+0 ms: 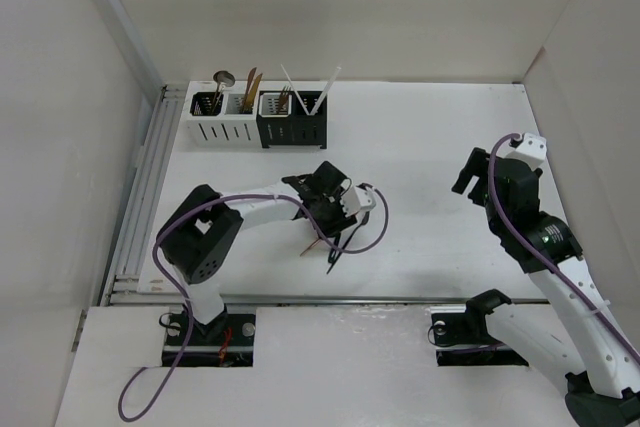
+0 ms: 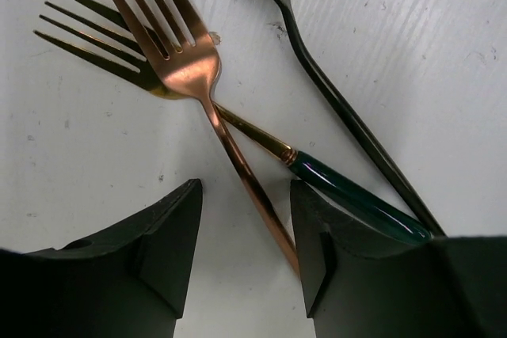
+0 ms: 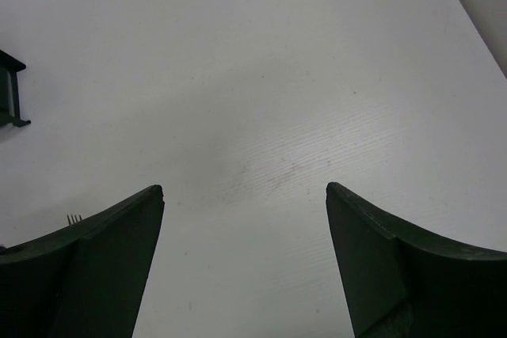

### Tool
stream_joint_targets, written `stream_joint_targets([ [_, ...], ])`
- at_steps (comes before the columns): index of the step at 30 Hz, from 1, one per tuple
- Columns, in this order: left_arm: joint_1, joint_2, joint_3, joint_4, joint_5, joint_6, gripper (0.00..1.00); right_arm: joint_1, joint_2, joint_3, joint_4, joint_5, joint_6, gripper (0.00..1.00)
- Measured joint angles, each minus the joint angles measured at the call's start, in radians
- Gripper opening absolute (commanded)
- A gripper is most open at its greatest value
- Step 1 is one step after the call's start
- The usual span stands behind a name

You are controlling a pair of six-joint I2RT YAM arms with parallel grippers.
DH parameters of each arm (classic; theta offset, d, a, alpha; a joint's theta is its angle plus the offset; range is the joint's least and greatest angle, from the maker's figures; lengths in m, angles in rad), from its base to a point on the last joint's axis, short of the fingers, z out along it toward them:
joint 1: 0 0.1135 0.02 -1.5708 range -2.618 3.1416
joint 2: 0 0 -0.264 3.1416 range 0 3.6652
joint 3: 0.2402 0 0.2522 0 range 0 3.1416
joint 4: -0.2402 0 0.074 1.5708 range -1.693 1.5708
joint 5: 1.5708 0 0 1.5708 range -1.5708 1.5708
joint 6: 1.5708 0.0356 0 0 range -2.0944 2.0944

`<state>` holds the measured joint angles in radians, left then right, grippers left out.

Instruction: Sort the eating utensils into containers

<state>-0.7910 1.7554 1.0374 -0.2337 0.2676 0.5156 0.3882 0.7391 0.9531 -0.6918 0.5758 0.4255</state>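
A copper fork [image 2: 188,69] lies across a dark green-handled fork [image 2: 348,191] on the white table, with a black utensil [image 2: 341,108] beside them on the right. My left gripper [image 2: 245,187] is open low over them. The copper handle runs between its fingers, close to the right finger [image 2: 313,235] and well apart from the other. From above, the left gripper [image 1: 338,227] hides most of this pile. The containers [image 1: 258,119] stand at the back left with several utensils upright in them. My right gripper [image 3: 245,187] is open over bare table, at the right in the top view [image 1: 467,173].
A silver spoon [image 1: 222,78], a copper piece [image 1: 251,82] and white sticks [image 1: 330,79] stick up from the containers. A corner of a black container [image 3: 9,89] shows at the left edge of the right wrist view. Walls enclose the table at the left, back and right.
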Motion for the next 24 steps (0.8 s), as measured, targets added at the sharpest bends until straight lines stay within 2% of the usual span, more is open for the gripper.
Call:
stream_joint_targets([
  [6,-0.008,0.066,0.083,-0.034,-0.035,-0.023,0.43,0.0,0.0,0.0,0.0,0.01,-0.004,0.88],
  [10,-0.003,0.102,0.134,-0.053,-0.035,-0.032,0.13,0.0,0.002,0.0,0.0,0.019,-0.007,0.88],
  [11,-0.003,0.103,0.135,-0.055,-0.035,-0.029,0.0,0.0,0.002,0.001,0.0,0.022,-0.007,0.88],
  [19,0.023,0.117,0.17,-0.088,-0.039,-0.026,0.0,0.0,0.014,0.007,0.003,0.032,-0.008,0.88],
  [24,0.109,0.146,0.275,-0.206,-0.025,-0.045,0.0,0.0,0.023,0.007,0.024,0.035,-0.014,0.88],
])
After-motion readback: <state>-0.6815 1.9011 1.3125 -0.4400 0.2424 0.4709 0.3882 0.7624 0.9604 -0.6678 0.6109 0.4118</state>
